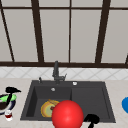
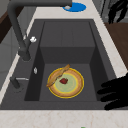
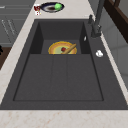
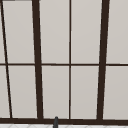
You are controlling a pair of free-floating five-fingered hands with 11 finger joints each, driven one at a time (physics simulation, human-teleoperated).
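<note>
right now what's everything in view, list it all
sink: 1, dark grey, set in the counter
faucet: 1, dark, behind the basin
plate: 1, yellow and orange, in the left basin, with a brown stick and a red bit on it
ball: 1, red, front of the sink
bowl: 1, dark, left counter, green thing inside
blue disc: 1, right counter
window: 1, dark frame, above
left hand: black, over the bowl
right hand: black, right of the ball
</note>
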